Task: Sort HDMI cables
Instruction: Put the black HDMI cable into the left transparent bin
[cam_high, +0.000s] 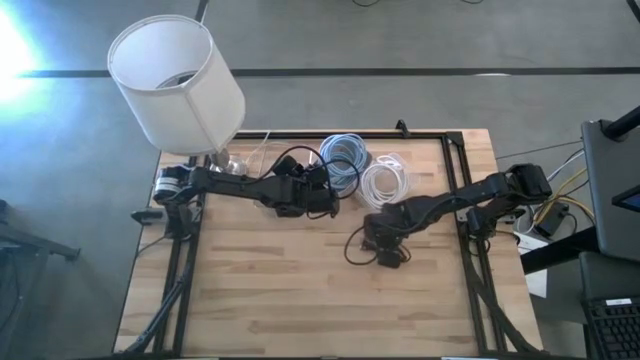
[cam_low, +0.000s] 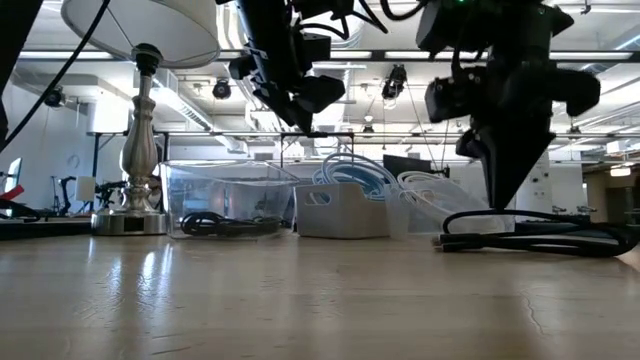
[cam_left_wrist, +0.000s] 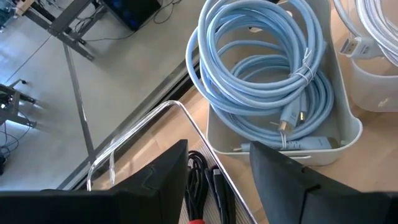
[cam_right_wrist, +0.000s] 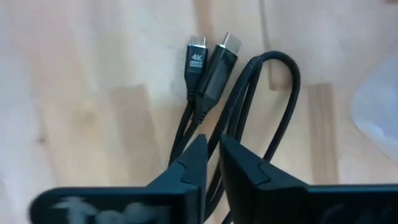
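The right hand (cam_high: 385, 250) sits low over the middle of the wooden worktop (cam_high: 300, 300). Its two fingers are almost pressed together, pinching a thin black cable (cam_right_wrist: 249, 93). In the right wrist view the cable's two plugs (cam_right_wrist: 208, 59) lie side by side on the wood, just past the fingertips. The rest of the black cable lies in a loose bundle under and around this hand.

The left hand (cam_high: 322, 190) hangs near the top middle of the high view, above the tubs. Its fingers are spread apart and hold nothing. Below it, the light blue cables (cam_left_wrist: 261, 74) are coiled in a white tub (cam_left_wrist: 348, 124). White cables (cam_high: 385, 182) sit in a tub just to the right of the blue ones. A clear tub (cam_left_wrist: 118, 149) to the left of the blue one already has some black cable (cam_low: 215, 224) in it. A lamp (cam_high: 175, 80) stands at the upper left.

The step in hand looks like picking up the loose black cable. Next, the right hand would need to lift it clear of the worktop and carry it up to the clear tub with the other black cable. The dangling loops could drag or slip out.
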